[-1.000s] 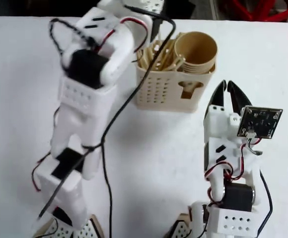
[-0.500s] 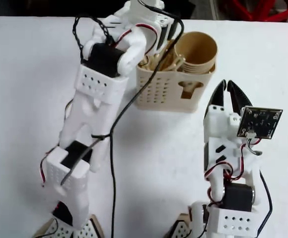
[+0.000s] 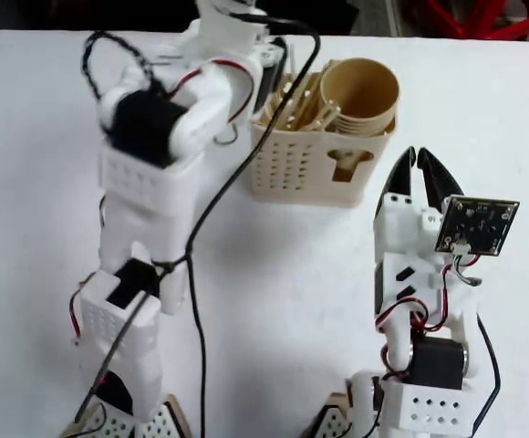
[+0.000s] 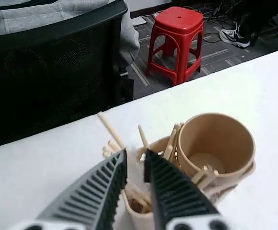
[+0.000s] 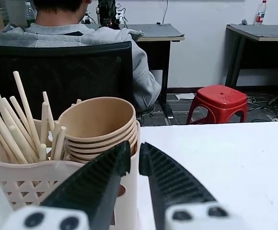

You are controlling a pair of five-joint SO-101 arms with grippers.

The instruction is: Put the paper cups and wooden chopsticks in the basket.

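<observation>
The white table [image 3: 292,301] carries both arms and a single basket at its far side. The left arm [image 3: 146,182] stretches far forward, with its wrist by the basket's far-left corner. The right arm [image 3: 420,274] sits folded low, short of the basket. The cream, perforated basket [image 3: 292,169] stands upright between the two arms' lines of reach.

A nested stack of paper cups [image 3: 360,91] stands in the basket on the right arm's side, mouth up. A bundle of wooden chopsticks [image 3: 292,100] leans in the other side, their ends fanning above the rim and some resting against the cups.

The left gripper [image 4: 135,155] hovers just over the chopstick ends. Its fingers are drawn nearly together with only a slit between them, and nothing is clamped. The right gripper [image 3: 417,164] points at the basket's cup side. Its fingers are likewise almost closed and hold nothing.

Judged from this layout, the loading looks complete, and the step in hand is to withdraw the left arm. To do this well, lift straight up before pulling back, because the splayed chopstick tips lie close under the fingers and a sideways sweep could flick one out or tip the light basket. The black cable [image 3: 219,205] draped beside the basket should also stay clear of its rim.
</observation>
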